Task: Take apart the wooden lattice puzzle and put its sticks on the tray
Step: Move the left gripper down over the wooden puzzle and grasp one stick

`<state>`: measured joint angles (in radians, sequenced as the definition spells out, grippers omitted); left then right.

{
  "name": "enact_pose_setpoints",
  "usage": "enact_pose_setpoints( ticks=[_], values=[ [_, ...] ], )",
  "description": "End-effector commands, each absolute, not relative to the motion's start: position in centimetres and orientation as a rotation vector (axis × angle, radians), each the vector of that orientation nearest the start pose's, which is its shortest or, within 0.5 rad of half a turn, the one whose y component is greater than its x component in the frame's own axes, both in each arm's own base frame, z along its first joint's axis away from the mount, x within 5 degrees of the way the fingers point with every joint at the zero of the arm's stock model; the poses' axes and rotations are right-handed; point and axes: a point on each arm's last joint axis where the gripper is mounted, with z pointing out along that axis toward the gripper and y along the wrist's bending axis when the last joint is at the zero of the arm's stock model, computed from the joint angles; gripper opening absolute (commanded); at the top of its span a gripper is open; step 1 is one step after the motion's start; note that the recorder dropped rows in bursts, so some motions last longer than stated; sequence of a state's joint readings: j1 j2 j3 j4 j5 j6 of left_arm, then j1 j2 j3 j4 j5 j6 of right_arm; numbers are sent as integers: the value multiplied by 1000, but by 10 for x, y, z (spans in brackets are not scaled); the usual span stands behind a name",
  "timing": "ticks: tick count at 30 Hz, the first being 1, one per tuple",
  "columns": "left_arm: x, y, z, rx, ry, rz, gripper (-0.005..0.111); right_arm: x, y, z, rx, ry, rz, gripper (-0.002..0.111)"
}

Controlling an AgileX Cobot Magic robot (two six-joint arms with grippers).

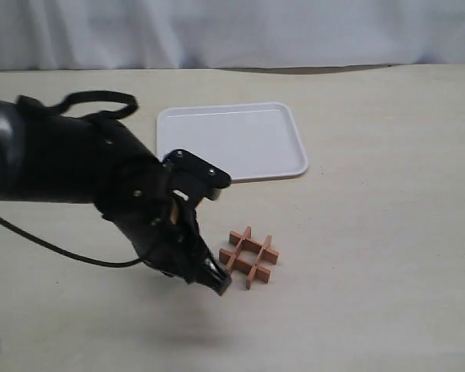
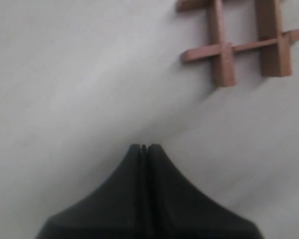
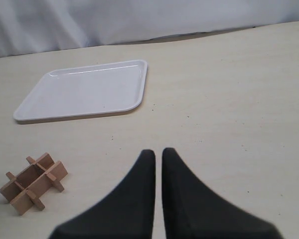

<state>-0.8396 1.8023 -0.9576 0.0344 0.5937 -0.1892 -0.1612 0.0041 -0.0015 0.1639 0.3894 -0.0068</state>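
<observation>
The wooden lattice puzzle [image 1: 249,257] lies assembled on the table, its four reddish-brown sticks interlocked in a hash shape. It also shows in the left wrist view [image 2: 239,42] and the right wrist view [image 3: 34,182]. The white tray [image 1: 232,143] sits empty behind it, also seen as the tray [image 3: 84,92] from the right wrist. My left gripper [image 1: 217,283] hovers just left of the puzzle, fingers pressed together and holding nothing [image 2: 144,147]. My right gripper [image 3: 154,152] is far off to the right, its fingers nearly touching with nothing between them.
The beige table [image 1: 372,155] stretches around the puzzle and tray. A white curtain [image 1: 232,31] hangs along the back edge. The left arm's black cable [image 1: 54,248] trails over the table at the left.
</observation>
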Motion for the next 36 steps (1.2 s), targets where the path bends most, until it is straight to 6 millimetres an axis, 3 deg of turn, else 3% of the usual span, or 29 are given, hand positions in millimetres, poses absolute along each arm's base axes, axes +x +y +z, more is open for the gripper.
enact_pose_setpoints(
  ticks=[1, 5, 8, 15, 21, 36],
  values=[
    [214, -262, 132, 1003, 2806, -151, 0, 53, -3, 179, 237, 1851, 46, 5],
    [216, -268, 125, 1014, 2832, -135, 1, 53, -3, 179, 237, 1851, 46, 5],
    [216, -268, 125, 1019, 2834, -133, 9, 53, -3, 179, 237, 1851, 46, 5],
    [214, -276, 126, 1025, 2783, -179, 47, 53, -3, 179, 237, 1851, 46, 5],
    [208, -290, 128, 1059, 2687, -237, 48, 53, -3, 179, 237, 1851, 46, 5],
    [215, -290, 126, 1075, 2615, -183, 47, 53, -3, 179, 237, 1851, 46, 5]
  ],
)
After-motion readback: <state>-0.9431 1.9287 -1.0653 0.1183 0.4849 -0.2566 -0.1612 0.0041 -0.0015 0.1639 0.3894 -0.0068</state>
